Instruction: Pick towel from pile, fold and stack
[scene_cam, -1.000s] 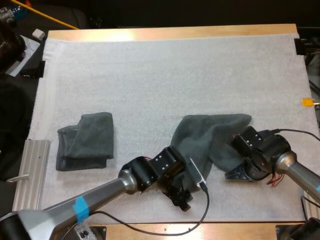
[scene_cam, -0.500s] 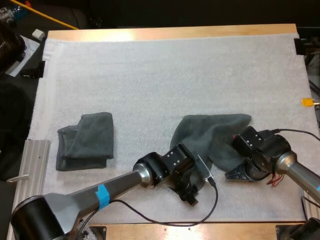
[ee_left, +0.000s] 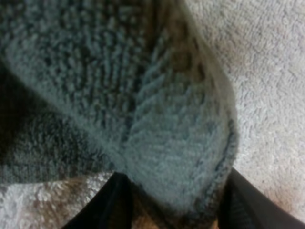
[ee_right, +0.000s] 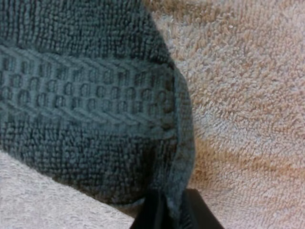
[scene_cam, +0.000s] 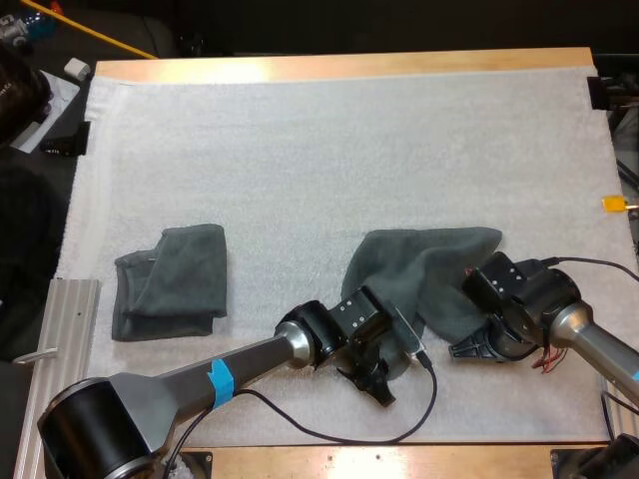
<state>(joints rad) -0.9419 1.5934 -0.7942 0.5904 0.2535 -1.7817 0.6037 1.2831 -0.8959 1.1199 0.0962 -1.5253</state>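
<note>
A crumpled dark grey-green towel lies on the white mat, right of centre. My left gripper is at its near-left corner. In the left wrist view the left gripper is open, and the towel corner sits between the black fingers. My right gripper is at the towel's near-right edge. The right wrist view shows the right gripper shut on the hemmed towel edge, pinched between its fingertips. A folded towel rests at the left of the mat.
A ribbed metal plate lies at the mat's left near edge. The wooden table edge runs along the far side. Bare mat stretches across the far half.
My left arm has swung right, bringing its gripper to the crumpled towel's near-left corner. The right arm and both towels have stayed put.
</note>
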